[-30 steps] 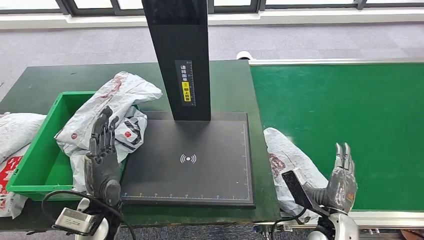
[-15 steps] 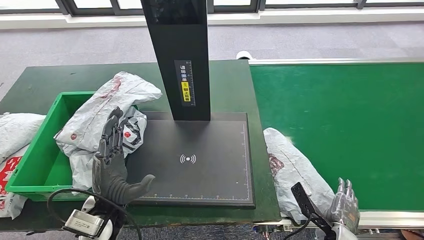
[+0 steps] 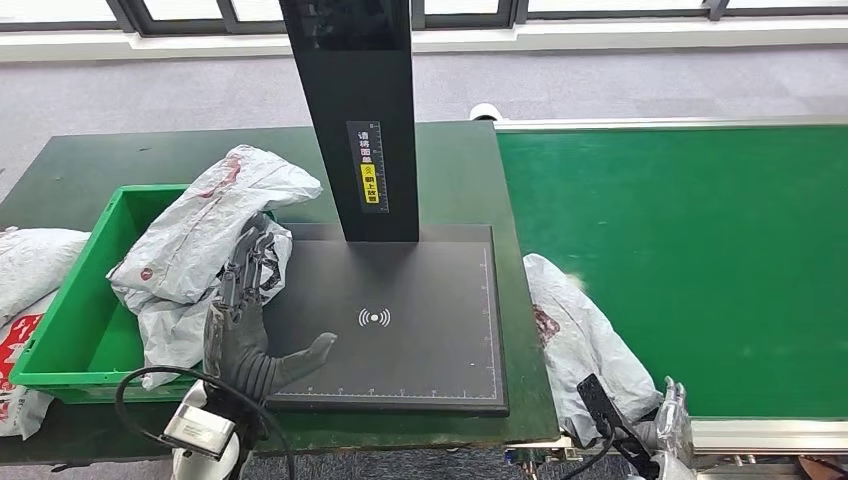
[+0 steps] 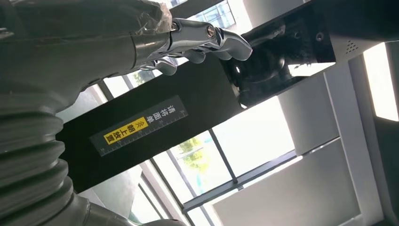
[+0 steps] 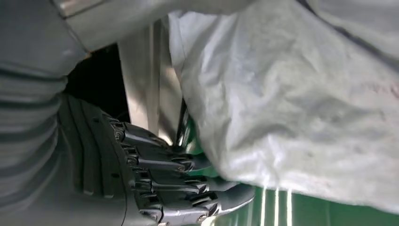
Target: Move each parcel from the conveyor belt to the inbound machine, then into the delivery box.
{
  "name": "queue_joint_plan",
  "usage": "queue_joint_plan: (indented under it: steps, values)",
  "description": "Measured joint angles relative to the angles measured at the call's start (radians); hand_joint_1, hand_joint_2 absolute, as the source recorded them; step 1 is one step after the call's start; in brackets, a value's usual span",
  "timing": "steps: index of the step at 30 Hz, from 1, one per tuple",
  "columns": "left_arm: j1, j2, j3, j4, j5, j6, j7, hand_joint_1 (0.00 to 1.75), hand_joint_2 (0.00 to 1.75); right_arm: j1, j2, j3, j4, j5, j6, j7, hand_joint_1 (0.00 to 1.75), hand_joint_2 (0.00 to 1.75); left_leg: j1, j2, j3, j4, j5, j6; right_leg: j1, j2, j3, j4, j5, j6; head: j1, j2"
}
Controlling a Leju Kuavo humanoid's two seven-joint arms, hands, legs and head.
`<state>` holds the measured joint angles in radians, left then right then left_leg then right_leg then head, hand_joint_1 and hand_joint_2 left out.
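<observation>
A grey plastic parcel [image 3: 580,335] lies at the near left end of the green conveyor belt [image 3: 700,250], beside the black inbound machine [image 3: 400,310]. My right hand [image 3: 670,418] is low at the belt's near edge, just right of that parcel, fingers apart and holding nothing. In the right wrist view its fingers [image 5: 179,188] lie close beside the parcel [image 5: 291,94]. Another grey parcel [image 3: 215,230] is draped over the green delivery box [image 3: 70,300]. My left hand [image 3: 250,325] stands open over the machine pad's left edge, next to that parcel, its fingers [image 4: 202,37] spread.
The machine's black column [image 3: 350,110] with a yellow label [image 4: 127,132] rises behind the pad. More bagged parcels [image 3: 25,270] lie left of the box on the dark green table [image 3: 120,160]. The belt's metal frame [image 3: 760,435] runs along the near edge.
My left hand has shifted right from the draped parcel onto the pad's edge, thumb swung out. My right hand has sunk from beside the belt parcel down to the picture's lower edge.
</observation>
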<state>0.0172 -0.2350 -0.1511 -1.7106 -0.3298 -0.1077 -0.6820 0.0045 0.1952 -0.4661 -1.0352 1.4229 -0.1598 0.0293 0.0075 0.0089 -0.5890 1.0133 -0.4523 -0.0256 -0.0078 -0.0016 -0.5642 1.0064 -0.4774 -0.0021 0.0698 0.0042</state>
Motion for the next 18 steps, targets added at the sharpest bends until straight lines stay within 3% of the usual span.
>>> queue_joint_plan:
  steps: [3,9,18]
  values:
    - [-0.002,0.000,-0.002,0.009,-0.015,0.021,0.000,0.00,1.75,-0.034,-0.009,-0.002,0.067,0.005,-0.029,-0.021,1.75,1.75,0.001,0.005,0.002,0.000,-0.001,0.000,0.001,0.004,0.001,0.000,0.001,-0.001,0.000,0.000]
    - [0.004,0.000,-0.003,0.012,-0.030,0.049,-0.003,0.00,1.75,-0.091,-0.025,0.003,0.170,-0.026,-0.123,-0.084,1.75,1.75,0.002,0.012,-0.003,0.000,-0.008,0.002,0.001,0.012,0.003,-0.002,-0.002,0.000,0.000,0.000]
    - [0.022,0.000,-0.003,0.007,-0.043,0.059,-0.003,0.00,1.75,-0.113,-0.032,0.022,0.190,-0.064,-0.158,-0.119,1.75,1.75,0.001,0.010,0.000,0.002,0.004,0.004,0.001,0.009,0.000,-0.002,0.010,0.003,0.000,0.000]
